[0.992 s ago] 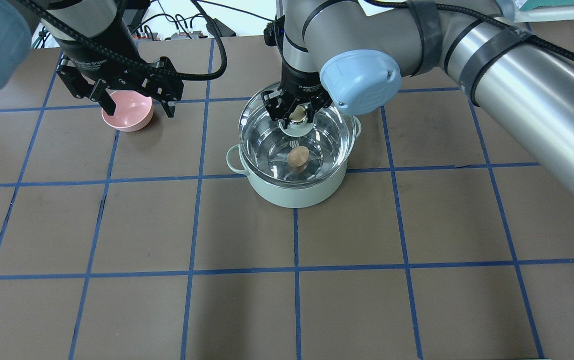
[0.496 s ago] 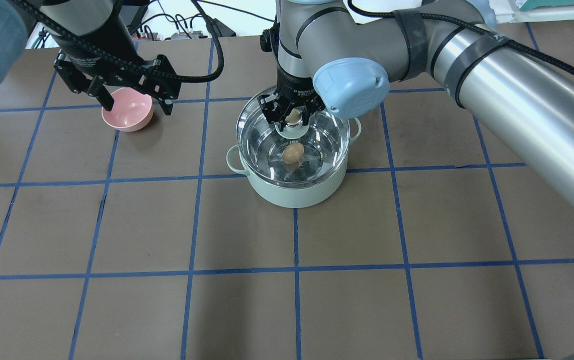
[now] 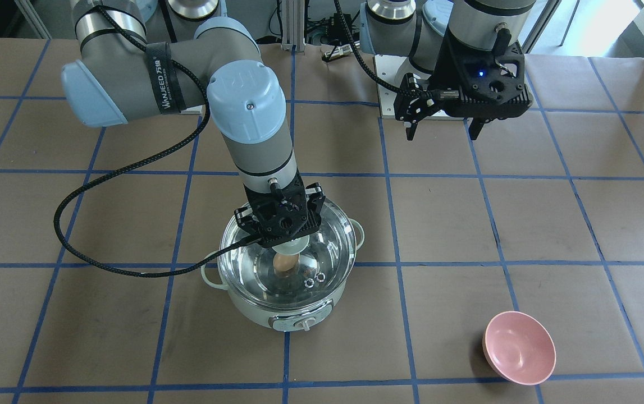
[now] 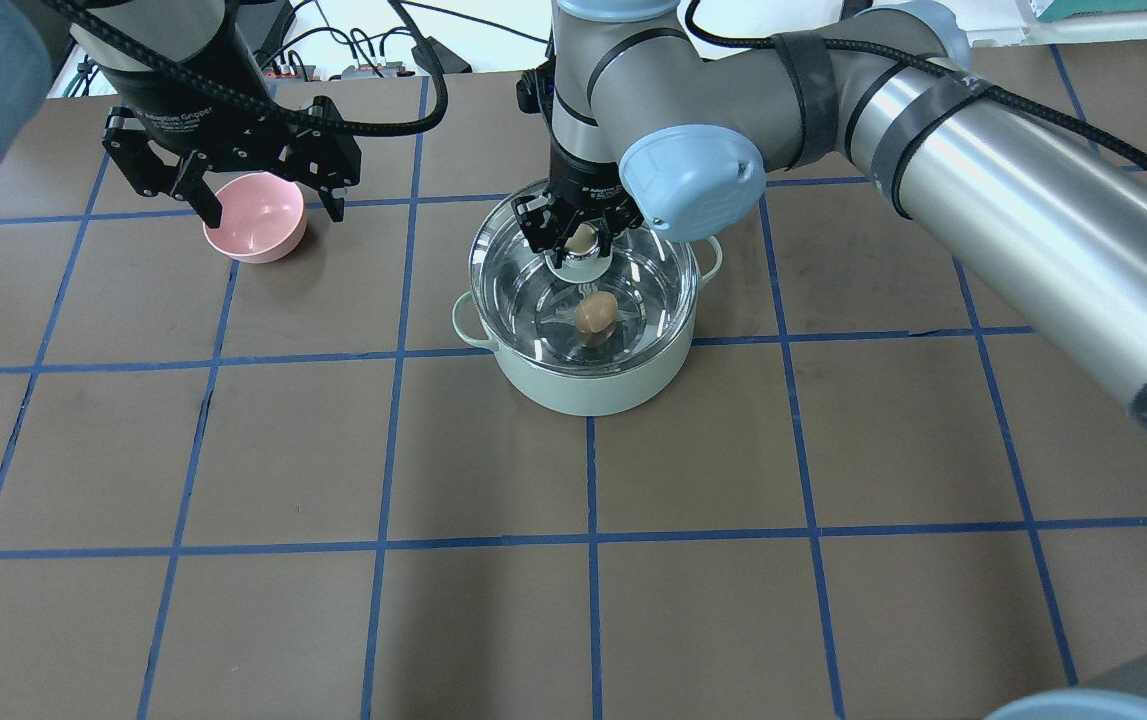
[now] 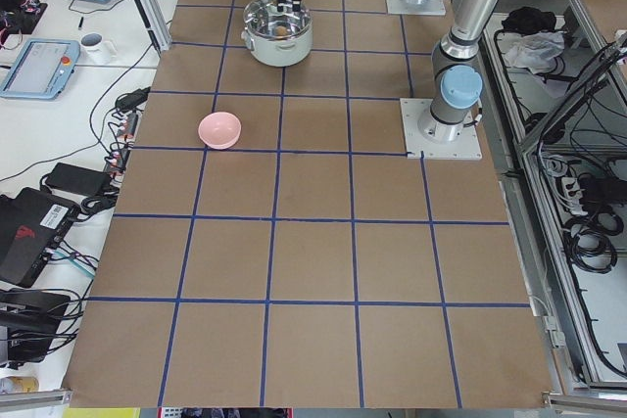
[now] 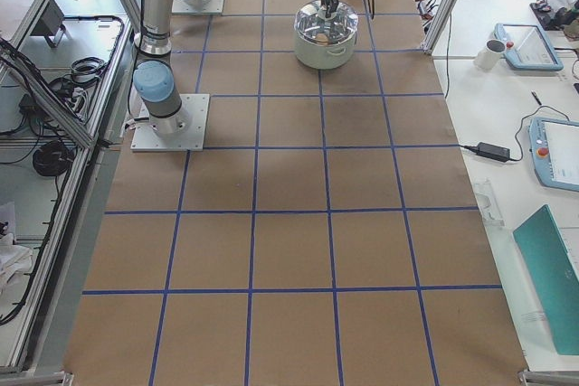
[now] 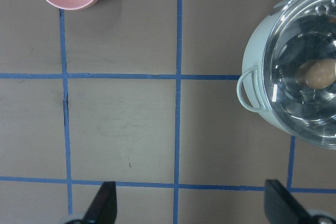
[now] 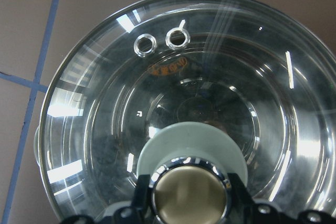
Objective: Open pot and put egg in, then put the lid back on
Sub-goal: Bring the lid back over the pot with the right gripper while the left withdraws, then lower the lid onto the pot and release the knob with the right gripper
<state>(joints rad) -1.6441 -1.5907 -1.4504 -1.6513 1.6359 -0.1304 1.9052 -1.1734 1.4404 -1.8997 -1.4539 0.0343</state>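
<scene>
The mint-green pot (image 4: 583, 390) stands mid-table, its control knob (image 3: 302, 324) facing away from the robot. The tan egg (image 4: 595, 314) lies inside on the steel floor, seen through glass; it also shows in the front view (image 3: 284, 262) and the left wrist view (image 7: 319, 73). My right gripper (image 4: 581, 240) is shut on the beige knob (image 8: 189, 195) of the clear glass lid (image 4: 653, 290), holding it over the pot's mouth, close to the rim. I cannot tell whether it rests on the rim. My left gripper (image 4: 273, 212) is open and empty, high above the table to the left.
A pink bowl (image 4: 253, 232) sits on the table left of the pot, well forward of my left gripper; it is empty in the front view (image 3: 518, 348). The lid's two vent holes (image 8: 146, 44) face away from the robot. Blue tape lines grid the brown table.
My right gripper has lowered the lid a little toward the pot. My left gripper has stayed in place. The egg stays in the pot.
</scene>
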